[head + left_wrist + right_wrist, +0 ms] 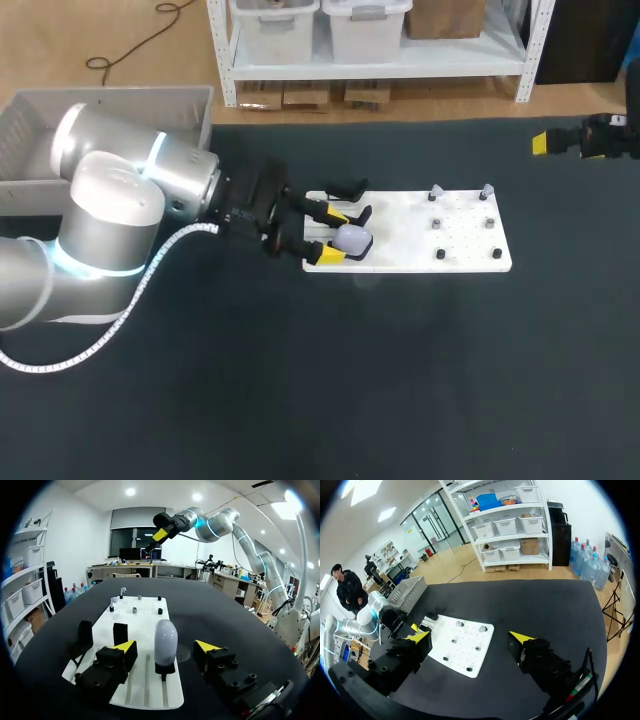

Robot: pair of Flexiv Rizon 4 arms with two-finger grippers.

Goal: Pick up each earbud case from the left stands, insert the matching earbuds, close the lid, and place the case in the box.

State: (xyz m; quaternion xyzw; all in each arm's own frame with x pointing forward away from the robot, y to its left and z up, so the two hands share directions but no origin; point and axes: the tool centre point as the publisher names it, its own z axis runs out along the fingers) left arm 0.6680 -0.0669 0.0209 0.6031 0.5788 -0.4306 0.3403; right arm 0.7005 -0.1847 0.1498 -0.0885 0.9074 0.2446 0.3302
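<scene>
Here left gripper [333,235], fingers spread, flanks earbud case [165,639].

Holds left gripper [333,235] at white board's [460,250] left end, tips flanking pale earbud case [353,240]. Hangs right gripper [545,143] far right.

Reads as a robotics lab. Shows a left arm [110,215] and a right arm [222,524] working at a black table [400,380], a white pegged board [465,245] lying flat on it, and a grey box [130,100] beside the left arm.
</scene>
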